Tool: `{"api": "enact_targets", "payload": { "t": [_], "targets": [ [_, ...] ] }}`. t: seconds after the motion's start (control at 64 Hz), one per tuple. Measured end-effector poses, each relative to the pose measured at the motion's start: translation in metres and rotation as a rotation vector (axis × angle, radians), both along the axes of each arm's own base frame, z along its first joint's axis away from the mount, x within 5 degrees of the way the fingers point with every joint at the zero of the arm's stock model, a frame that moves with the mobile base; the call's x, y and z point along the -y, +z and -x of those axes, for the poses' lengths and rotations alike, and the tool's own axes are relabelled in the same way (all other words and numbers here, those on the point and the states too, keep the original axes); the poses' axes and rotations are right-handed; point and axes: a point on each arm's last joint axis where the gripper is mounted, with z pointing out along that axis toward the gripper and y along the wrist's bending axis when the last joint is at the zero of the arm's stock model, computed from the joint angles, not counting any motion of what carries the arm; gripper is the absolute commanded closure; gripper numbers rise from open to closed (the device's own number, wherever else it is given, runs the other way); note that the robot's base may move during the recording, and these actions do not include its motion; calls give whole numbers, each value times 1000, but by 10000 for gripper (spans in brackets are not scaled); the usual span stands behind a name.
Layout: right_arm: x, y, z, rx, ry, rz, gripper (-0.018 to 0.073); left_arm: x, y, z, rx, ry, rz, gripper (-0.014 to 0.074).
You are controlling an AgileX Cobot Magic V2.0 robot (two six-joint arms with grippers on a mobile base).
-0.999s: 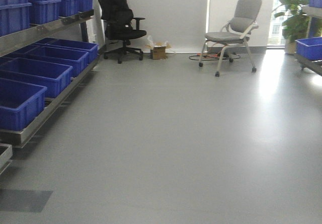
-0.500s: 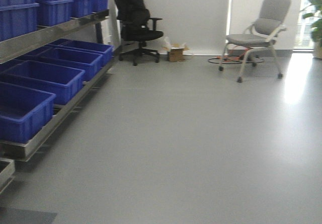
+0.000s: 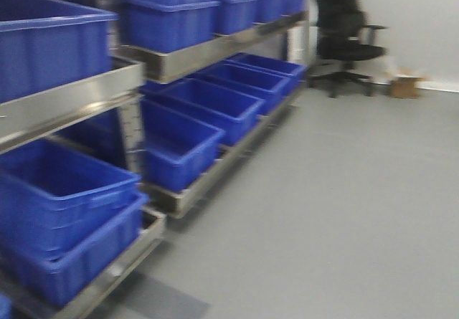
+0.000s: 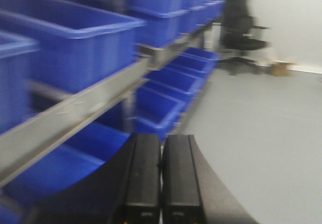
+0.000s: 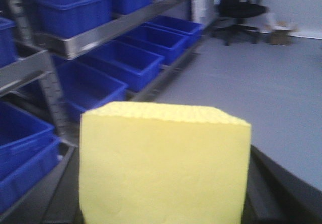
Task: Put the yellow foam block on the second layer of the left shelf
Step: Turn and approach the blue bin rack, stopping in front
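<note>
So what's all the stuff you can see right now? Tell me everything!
yellow foam block: one, bright yellow, right up against the right wrist camera
blue bins: many, too blurred to count exactly, blue, on every level of the shelves
metal shelves: silver, along the left side
office chair: one, black, far end by the white wall
cardboard box: one, brown, on the floor beside the chair
floor: grey, bare on the right
left gripper: one, black, fingers pressed together, holding nothing
right gripper: one, dark, closed around the yellow foam block
</note>
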Motion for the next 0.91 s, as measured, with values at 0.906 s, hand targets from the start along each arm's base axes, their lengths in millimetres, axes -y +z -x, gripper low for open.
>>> {"api": "enact_targets", "payload": {
  "t": [0.906],
  "targets": [
    [0,0,0,0,0,0,204,0,0,0,0,0,0,460]
  ]
}}
